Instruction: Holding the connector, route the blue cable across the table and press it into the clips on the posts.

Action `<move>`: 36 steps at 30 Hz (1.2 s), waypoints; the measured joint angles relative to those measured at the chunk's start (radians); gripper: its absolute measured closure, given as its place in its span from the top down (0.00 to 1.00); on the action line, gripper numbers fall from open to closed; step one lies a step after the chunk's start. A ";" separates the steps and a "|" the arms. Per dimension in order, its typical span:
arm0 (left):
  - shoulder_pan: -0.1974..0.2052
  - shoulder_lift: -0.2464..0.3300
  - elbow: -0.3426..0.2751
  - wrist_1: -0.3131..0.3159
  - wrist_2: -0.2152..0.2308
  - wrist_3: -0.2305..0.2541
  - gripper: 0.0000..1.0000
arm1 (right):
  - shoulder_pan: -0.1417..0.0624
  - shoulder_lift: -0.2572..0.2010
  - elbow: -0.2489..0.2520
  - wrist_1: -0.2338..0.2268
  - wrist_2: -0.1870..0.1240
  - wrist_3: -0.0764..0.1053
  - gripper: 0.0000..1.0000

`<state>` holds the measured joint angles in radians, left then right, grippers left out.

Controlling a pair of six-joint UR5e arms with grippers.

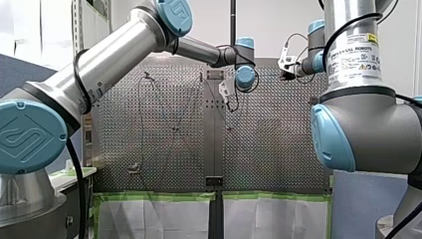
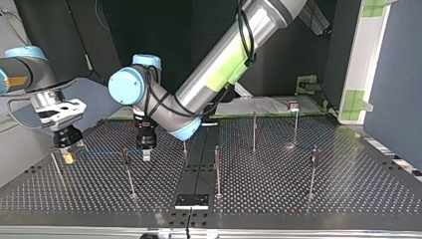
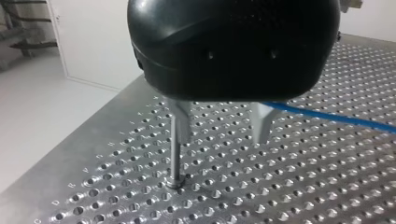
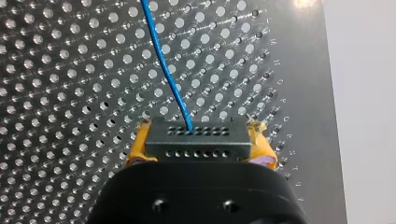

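Observation:
In the right wrist view my right gripper is shut on a dark grey connector, with a yellow pad on each side. The blue cable leaves the connector and runs ahead over the perforated table. In the left wrist view my left gripper is open, its metal fingers apart with nothing between them. One finger stands just over a thin post; the cable passes behind the other. In the top view my right gripper hangs at the left and my left gripper beside a post.
Several more thin posts stand across the table in the top view. A black plate lies near its front edge. In the front view my left arm spans the table's far side.

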<state>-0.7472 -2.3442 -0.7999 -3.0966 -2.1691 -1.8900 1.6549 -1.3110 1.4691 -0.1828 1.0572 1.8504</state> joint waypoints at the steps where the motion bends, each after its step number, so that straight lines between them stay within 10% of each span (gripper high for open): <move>1: -0.002 0.000 0.000 -0.008 -0.006 -0.001 1.00 | 0.000 0.000 0.000 0.000 0.000 0.000 0.00; 17: -0.037 0.033 -0.045 -0.146 -0.049 -0.054 1.00 | 0.003 0.000 0.000 0.002 -0.001 -0.006 0.00; 36: -0.138 0.182 -0.195 -0.011 -0.064 -0.069 1.00 | 0.010 -0.002 0.001 0.006 0.000 -0.006 0.00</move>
<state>-0.8852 -2.1621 -0.9950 -3.1071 -2.2326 -1.9591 1.6646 -1.3129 1.4704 -0.1766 1.0571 1.8441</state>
